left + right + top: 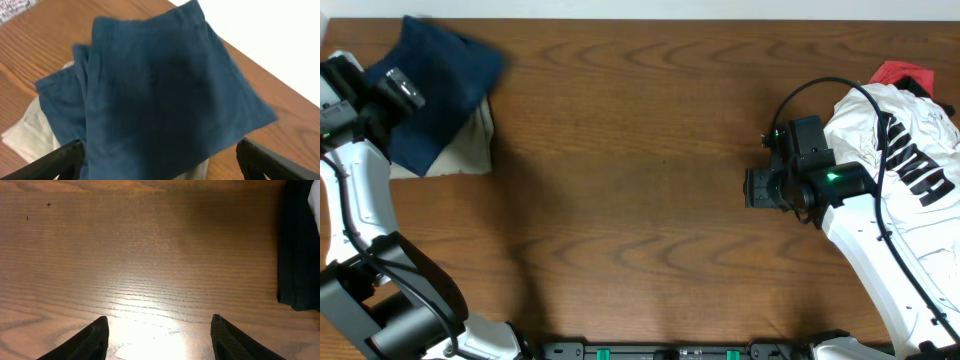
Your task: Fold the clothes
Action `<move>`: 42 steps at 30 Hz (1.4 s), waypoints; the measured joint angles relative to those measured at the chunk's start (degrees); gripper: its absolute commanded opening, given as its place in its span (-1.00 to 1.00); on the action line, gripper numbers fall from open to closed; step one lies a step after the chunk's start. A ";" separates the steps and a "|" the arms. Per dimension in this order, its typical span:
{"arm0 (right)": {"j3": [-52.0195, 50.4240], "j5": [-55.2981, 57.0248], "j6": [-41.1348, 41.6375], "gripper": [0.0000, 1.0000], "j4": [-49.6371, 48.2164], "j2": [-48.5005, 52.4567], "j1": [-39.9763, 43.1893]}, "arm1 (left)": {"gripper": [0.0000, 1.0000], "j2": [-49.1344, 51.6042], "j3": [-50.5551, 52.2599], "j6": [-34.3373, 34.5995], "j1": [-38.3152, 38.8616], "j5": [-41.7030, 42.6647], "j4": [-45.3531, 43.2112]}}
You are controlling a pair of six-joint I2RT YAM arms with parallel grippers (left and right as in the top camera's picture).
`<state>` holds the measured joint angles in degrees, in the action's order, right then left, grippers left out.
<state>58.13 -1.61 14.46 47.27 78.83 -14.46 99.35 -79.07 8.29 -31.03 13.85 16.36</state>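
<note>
Folded navy-blue trousers (435, 85) lie on folded beige khaki trousers (470, 150) at the table's far left; both show in the left wrist view, navy (160, 95) over beige (30, 135). My left gripper (160, 155) is open, its fingers spread wide just above the navy stack. A white black-lettered shirt (910, 140) lies crumpled at the far right with a red piece (905, 72) behind it. My right gripper (157, 330) is open and empty over bare wood, left of the shirt pile. A dark piece (300, 250) shows at the right edge of its view.
The brown wooden table (640, 180) spans the view. The right arm's body (880, 250) crosses the lower right, with a black cable looping over the shirt. The left arm (360, 200) runs along the left edge.
</note>
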 measured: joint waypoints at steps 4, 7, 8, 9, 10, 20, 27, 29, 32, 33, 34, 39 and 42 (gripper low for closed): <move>0.00 0.00 0.02 0.34 0.00 0.02 0.00 | 0.96 0.00 0.00 0.70 0.37 2.97 0.02; 0.00 0.02 0.07 0.42 -0.22 0.02 0.00 | 0.96 0.00 0.00 2.43 1.29 7.26 0.24; 0.00 0.02 0.09 0.46 -0.59 0.02 0.00 | 0.96 0.00 0.00 3.08 1.97 8.68 0.50; 0.00 -0.02 0.13 0.47 -1.05 0.02 0.17 | 0.96 0.00 0.00 3.58 2.80 9.81 1.18; 0.00 -0.04 0.07 0.47 -1.33 0.02 0.28 | 0.96 0.00 -0.02 4.00 4.04 10.73 2.29; 0.00 -1.77 -1.29 0.35 -2.36 2.23 9.14 | 0.96 0.00 -0.13 4.55 24.92 12.90 25.92; 0.00 -4.15 -5.73 0.98 2.80 7.54 13.18 | 0.96 0.00 -0.04 4.09 36.79 1.64 53.79; 0.00 -4.76 -6.01 0.98 5.40 7.76 13.79 | 0.96 0.00 -0.02 3.89 38.49 -0.59 59.01; 0.00 -5.27 -5.90 0.98 8.26 7.10 15.15 | 0.96 -0.31 0.50 3.85 40.04 -2.29 61.55; 0.00 -5.49 -5.84 0.98 9.05 6.54 15.89 | 0.96 -0.94 1.42 3.85 40.59 -2.60 61.29; 0.00 -5.51 -5.77 0.98 9.51 5.55 16.52 | 0.96 -2.08 2.73 3.85 41.16 -2.91 60.67; -1.68 -5.55 -5.79 0.99 6.49 -5.73 18.08 | 0.96 -15.52 12.94 3.85 43.21 -3.80 50.95; -6.62 -5.79 -5.81 0.99 0.72 -16.55 18.08 | 0.96 -27.76 19.58 3.82 43.30 -4.17 42.80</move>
<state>51.51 -7.40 8.64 47.99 62.28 3.62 71.59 -59.48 12.12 12.27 9.67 59.16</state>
